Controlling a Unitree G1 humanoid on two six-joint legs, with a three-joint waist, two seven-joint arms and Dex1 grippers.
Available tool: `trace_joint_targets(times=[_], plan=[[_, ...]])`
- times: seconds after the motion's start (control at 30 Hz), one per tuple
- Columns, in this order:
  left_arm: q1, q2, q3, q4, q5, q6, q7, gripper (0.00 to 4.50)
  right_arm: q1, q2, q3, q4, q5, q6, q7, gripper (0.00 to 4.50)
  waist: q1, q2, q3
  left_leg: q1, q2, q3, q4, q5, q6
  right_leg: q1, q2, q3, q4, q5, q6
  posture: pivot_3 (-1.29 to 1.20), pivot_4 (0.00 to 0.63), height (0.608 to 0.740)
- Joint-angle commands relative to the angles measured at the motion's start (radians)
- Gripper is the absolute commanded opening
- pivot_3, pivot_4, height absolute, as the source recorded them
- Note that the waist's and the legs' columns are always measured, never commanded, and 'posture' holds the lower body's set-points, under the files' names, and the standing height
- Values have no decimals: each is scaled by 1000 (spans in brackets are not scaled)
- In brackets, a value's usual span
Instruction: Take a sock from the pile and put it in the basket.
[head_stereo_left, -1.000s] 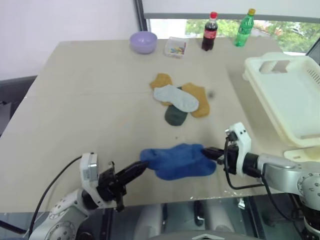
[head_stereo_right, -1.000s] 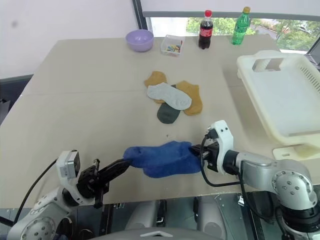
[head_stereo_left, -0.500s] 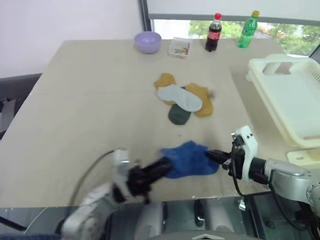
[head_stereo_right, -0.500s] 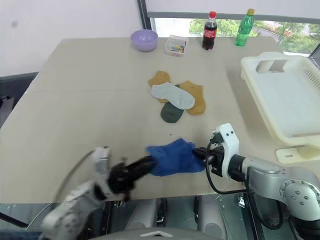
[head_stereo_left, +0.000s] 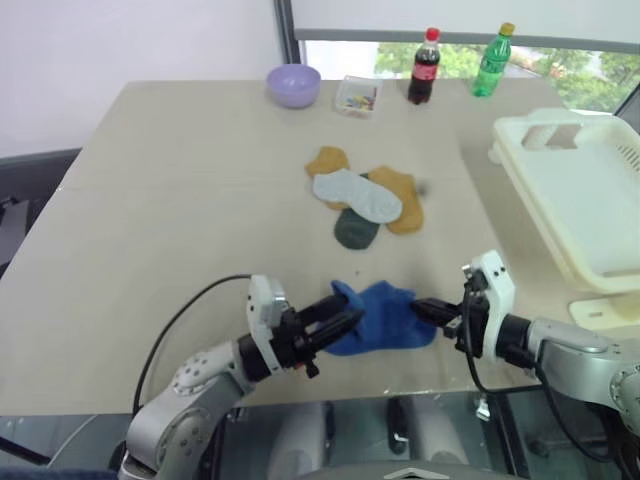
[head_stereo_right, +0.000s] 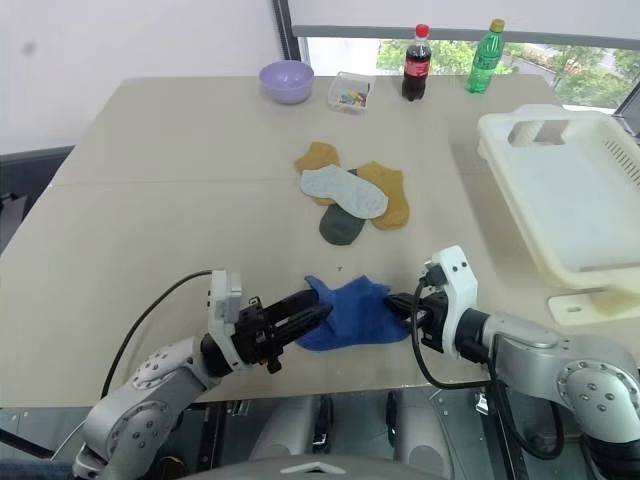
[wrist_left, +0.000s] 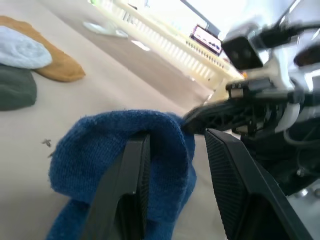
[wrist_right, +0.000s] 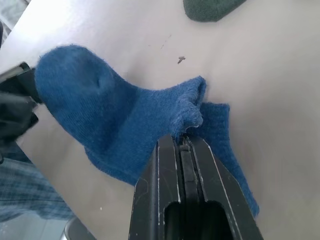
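While the basket (head_stereo_left: 575, 190) at three o'clock holds no sock
Right end effector (head_stereo_left: 418, 308) clamps the blue sock (head_stereo_left: 382, 318); left end effector (head_stereo_left: 345, 318) fingers apart around it

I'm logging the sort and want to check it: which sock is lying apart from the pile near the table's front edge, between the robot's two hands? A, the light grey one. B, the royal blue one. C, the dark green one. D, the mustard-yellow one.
B: the royal blue knitted sock lies alone by the front edge, with the right hand shut on one end, while the other colours remain in the loose pile of ankle socks.
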Motion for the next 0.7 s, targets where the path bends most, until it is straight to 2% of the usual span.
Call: trace_joint_targets(times=[0.03, 0.1, 0.3, 0.53, 0.7], plan=[[-5, 24, 56, -22, -161, 94, 35, 1837, 9, -11, -4, -23, 7, -24, 2, 0, 0, 0, 0, 0, 0, 0, 0, 0, 0, 0, 0, 0, 0, 0, 0, 0, 150, 736], [-11, 40, 78, -33, -247, 147, 65, 1837, 15, -14, -6, -25, 7, -27, 3, 0, 0, 0, 0, 0, 0, 0, 0, 0, 0, 0, 0, 1, 0, 0, 0, 0, 150, 736], [-40, 56, 95, -42, -357, 219, 169, 1837, 22, -23, -3, -26, 11, -34, 1, 0, 0, 0, 0, 1, -1, 0, 1, 0, 0, 1, 0, 2, 1, 0, 0, 0, 150, 736], [-36, 88, 95, -39, -386, 254, 224, 1837, 25, -30, 4, -27, 13, -42, 3, 0, 0, 0, 0, 1, -1, 1, 1, 0, 0, 1, 1, 4, 1, 0, 0, 0, 150, 736], [-28, 119, 102, -12, -468, 320, 275, 1837, 22, -33, 5, -22, 10, -42, 6, 0, 0, 0, 0, 1, -1, 0, 1, 0, 0, 1, 1, 4, 1, 0, 0, 0, 150, 736]])
